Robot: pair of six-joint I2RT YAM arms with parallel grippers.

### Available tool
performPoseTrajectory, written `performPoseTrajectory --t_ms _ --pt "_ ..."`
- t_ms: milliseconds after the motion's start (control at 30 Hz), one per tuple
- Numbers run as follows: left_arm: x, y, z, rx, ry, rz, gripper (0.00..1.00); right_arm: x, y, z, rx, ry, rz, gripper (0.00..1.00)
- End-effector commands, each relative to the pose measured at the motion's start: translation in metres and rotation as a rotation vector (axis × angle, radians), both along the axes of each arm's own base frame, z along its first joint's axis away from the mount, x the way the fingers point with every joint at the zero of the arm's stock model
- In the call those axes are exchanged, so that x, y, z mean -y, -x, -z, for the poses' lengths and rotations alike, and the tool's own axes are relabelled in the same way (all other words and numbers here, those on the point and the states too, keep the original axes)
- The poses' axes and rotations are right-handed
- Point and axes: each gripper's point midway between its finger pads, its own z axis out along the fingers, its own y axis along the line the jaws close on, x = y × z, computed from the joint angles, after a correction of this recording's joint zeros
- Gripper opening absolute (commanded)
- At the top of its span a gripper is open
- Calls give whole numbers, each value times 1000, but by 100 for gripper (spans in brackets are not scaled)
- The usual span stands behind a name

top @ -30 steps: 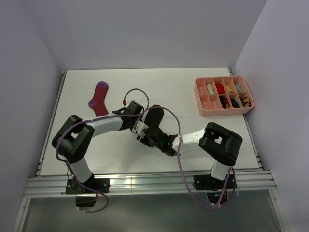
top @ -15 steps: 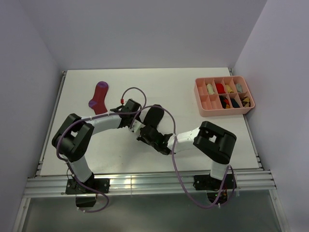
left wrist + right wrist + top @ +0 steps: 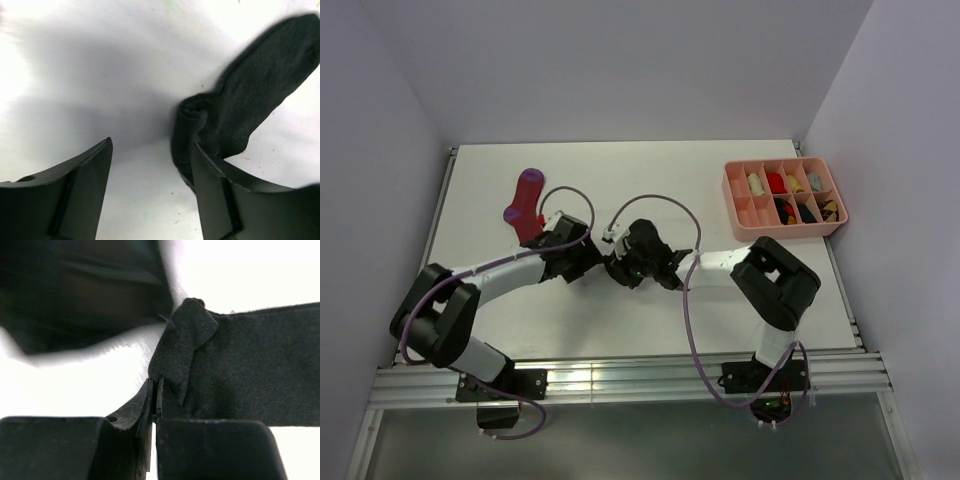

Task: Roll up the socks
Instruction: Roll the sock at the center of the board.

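One black sock (image 3: 250, 85), desk (image 3: 670, 175) centre, clenched in the right jaws, left jaws released beside it; one magenta sock (image 3: 524, 203), far left.

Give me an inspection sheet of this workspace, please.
Surface: white flat table, a few faint specks.
Job's things: black fabric sock at centre, one end folded; magenta-and-purple fabric sock flat, far left.
Clutter: pink plastic compartment tray holding small coloured bundles, far right.
Claws: left claw open beside the black sock; right claw shut on its folded end.
Cables: purple cables in loose loops.
Surroundings: plain pale walls.
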Motion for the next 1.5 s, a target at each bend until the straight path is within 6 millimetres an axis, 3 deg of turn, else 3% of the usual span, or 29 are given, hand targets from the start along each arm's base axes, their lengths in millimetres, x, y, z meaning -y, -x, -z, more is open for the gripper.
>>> performPoseTrajectory --t_ms 0,67,167,333,400,567,833,1200,1267,1300,1333,1367,1400,1467 --pt "-17 -10 -22 102 46 -140 70 -3 32 -7 -315 -145 -58 0" --pt "-21 -7 -26 133 77 -165 71 0 26 -12 -387 -212 -57 0" --pt "-18 -5 -29 172 122 -149 71 -4 32 -17 -550 -334 -91 0" --pt "-3 -2 -25 173 191 -96 69 3 21 -23 -752 -527 -65 0" --pt "6 -3 -23 171 208 -81 67 9 19 -15 -833 -552 -39 0" --pt "29 6 -8 135 217 -36 65 15 13 -6 -921 -596 -16 0" --pt "34 4 4 111 207 -45 60 23 6 1 -932 -574 21 0" --pt "26 21 32 27 147 -52 25 31 -8 7 -856 -519 96 0" --pt "25 22 37 15 131 -49 15 35 -12 7 -803 -485 113 6" --pt "25 21 37 11 126 -47 11 36 -14 -3 -759 -483 111 11" --pt "26 20 36 14 121 -40 5 37 -12 -6 -740 -464 115 19" --pt "25 20 38 12 110 -40 3 41 -19 -6 -668 -439 129 24" --pt "27 18 35 14 105 -34 0 42 -19 -21 -606 -438 119 29" --pt "27 16 34 16 86 -18 0 46 -17 -23 -510 -374 115 38"
